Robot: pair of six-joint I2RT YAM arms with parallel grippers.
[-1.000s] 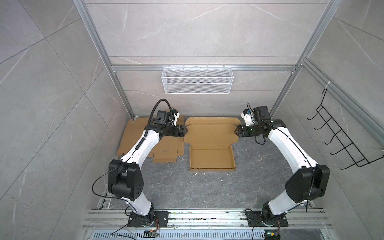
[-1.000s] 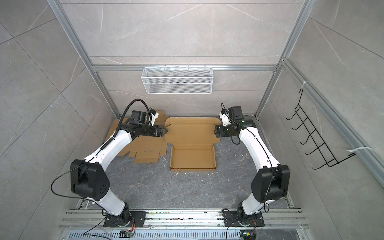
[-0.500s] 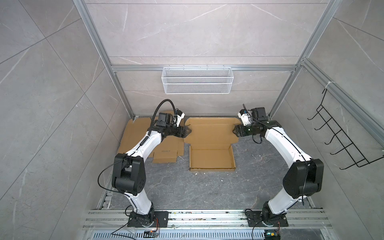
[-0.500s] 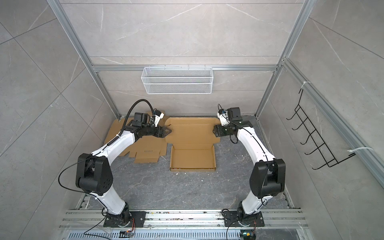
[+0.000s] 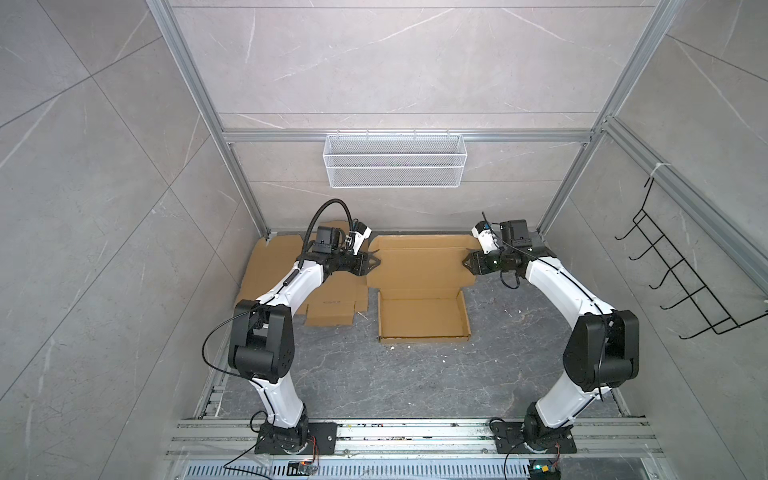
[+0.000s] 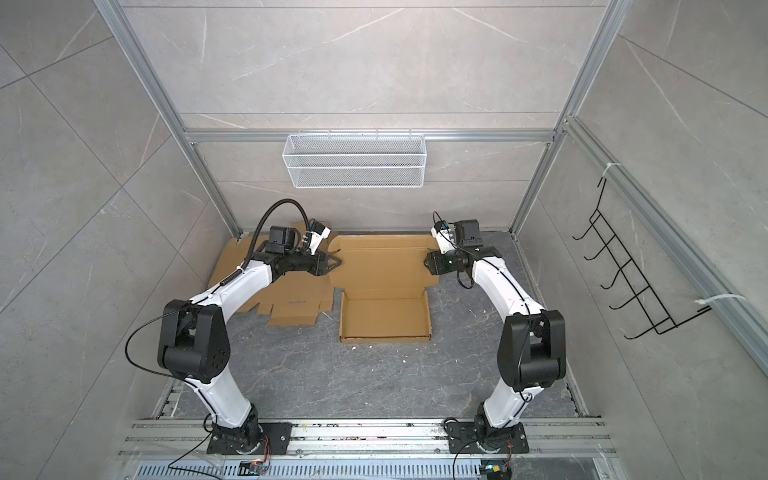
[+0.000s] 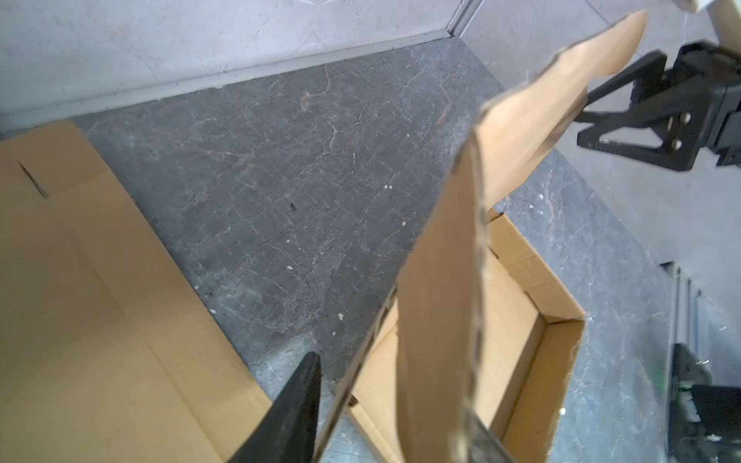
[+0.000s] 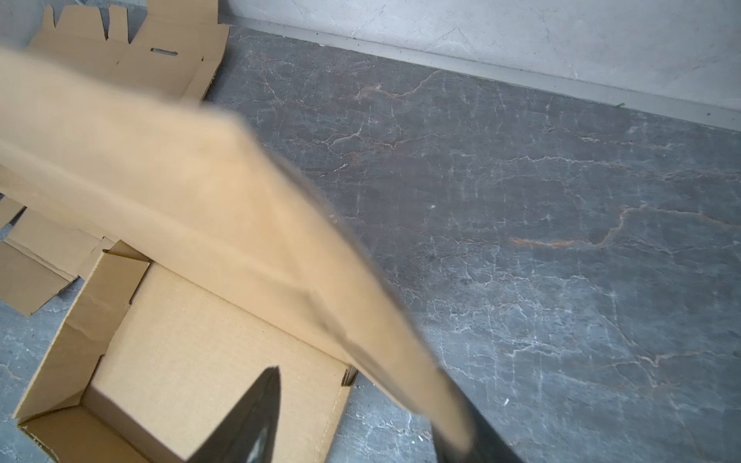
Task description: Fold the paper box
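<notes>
Two tools meet the box's (image 5: 424,322) raised lid (image 5: 419,266) from opposite sides. Left tool (image 5: 374,262) straddles one lid edge, but I cannot tell whether it pinches. Right tool (image 5: 466,262) stands released around the opposite edge, which lies against one finger with a gap before the other finger (image 8: 252,421). The box sits mid-surface (image 5: 415,386), its tray toward the arm bases, beside flat sheets (image 5: 274,266).

White arms (image 5: 291,286) w/ blk joints (image 5: 259,340), cables (image 5: 328,208), L hand (image 5: 376,262), R hand (image 5: 465,262).
</notes>
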